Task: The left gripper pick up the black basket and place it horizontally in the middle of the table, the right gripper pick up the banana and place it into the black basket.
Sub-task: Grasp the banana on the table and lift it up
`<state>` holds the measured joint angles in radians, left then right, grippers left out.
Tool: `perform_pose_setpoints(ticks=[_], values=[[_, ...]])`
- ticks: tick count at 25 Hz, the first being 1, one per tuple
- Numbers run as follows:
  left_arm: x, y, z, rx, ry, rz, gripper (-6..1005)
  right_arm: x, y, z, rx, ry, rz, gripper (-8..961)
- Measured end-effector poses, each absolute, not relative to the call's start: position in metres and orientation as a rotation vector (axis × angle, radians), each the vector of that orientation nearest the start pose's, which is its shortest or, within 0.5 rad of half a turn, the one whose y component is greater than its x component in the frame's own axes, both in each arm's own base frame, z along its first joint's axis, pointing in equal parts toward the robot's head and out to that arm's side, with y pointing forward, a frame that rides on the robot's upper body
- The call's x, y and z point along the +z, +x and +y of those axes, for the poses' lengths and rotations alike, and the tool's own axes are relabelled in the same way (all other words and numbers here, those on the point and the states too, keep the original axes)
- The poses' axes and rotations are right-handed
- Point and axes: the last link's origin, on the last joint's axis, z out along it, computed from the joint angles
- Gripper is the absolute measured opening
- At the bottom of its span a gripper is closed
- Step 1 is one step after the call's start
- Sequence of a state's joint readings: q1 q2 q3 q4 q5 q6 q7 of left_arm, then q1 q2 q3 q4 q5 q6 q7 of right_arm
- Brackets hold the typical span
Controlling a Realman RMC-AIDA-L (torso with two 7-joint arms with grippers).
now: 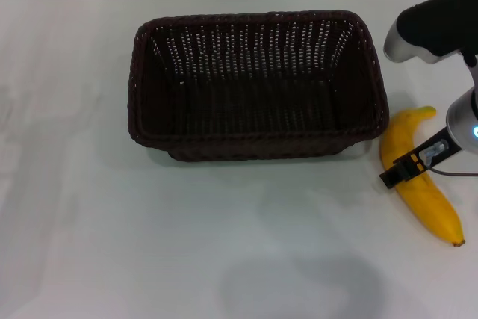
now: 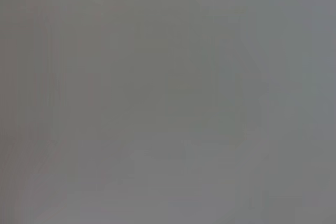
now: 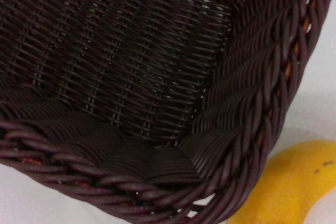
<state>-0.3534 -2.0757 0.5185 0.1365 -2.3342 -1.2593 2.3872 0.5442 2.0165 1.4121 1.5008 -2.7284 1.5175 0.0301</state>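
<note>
Banana (image 1: 420, 184), ripe yellow and curved, lies on the white table (image 1: 112, 222) right under the right claw (image 1: 409, 166). Its skin is clean apart from a few small flecks, with a dark tip at the near end and a paler stem at the far end. Long axis runs from far to near, slanting out toward the robot's right as it comes closer; the curve bulges toward the basket (image 1: 254, 84).

And the right claw is down across the banana's middle, black fingers (image 1: 396, 174) on the basket-side flank of the fruit. Whether they are spread or pinching the banana, I cannot tell. The arm's grey and black casing rises behind the claw, blue light glowing.

Just left of the claw sits the basket, dark woven wicker with a braided rim, upright, long side running left to right across the table's middle. Its right end is just beside the banana, a thin strip of table between them. The right wrist view confirms it: basket corner (image 3: 210, 145) close up, banana (image 3: 294, 187) tucked just outside the rim.

Open table spreads wide on the near side and to the far left of the claw. The left claw is out of sight; its wrist view shows only flat grey.
</note>
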Motion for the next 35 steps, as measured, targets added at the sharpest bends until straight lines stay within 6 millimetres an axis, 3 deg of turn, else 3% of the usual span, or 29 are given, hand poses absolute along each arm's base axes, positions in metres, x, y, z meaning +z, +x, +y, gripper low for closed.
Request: perform_pose_setpoints(ticks=[3,8,19,23,29,35], values=[[0.055,-0.381,0.302,-1.01,-1.271,-0.846,872,-0.017,0.179,0.338,-0.595,-2.222,1.168,769],[0.055,-0.38,0.304,-1.015,-1.274,-0.843,873,-0.019,0.181,0.341,-0.615,-2.223,1.164,585],[0.058,-0.381,0.303,-1.023,-1.249,-0.842,872,-0.01,0.183,0.344,-0.601,-2.209,1.153,516],[0.058,-0.381,0.303,-1.023,-1.249,-0.842,873,0.003,0.188,0.35,-0.591,-2.17,1.166,499],[0.058,-0.38,0.305,-1.027,-1.252,-0.839,872,0.037,0.196,0.367,-0.567,-2.061,1.12,491],[0.059,-0.38,0.306,-1.026,-1.254,-0.841,872,0.069,0.154,0.391,-0.398,-2.079,0.928,493]])
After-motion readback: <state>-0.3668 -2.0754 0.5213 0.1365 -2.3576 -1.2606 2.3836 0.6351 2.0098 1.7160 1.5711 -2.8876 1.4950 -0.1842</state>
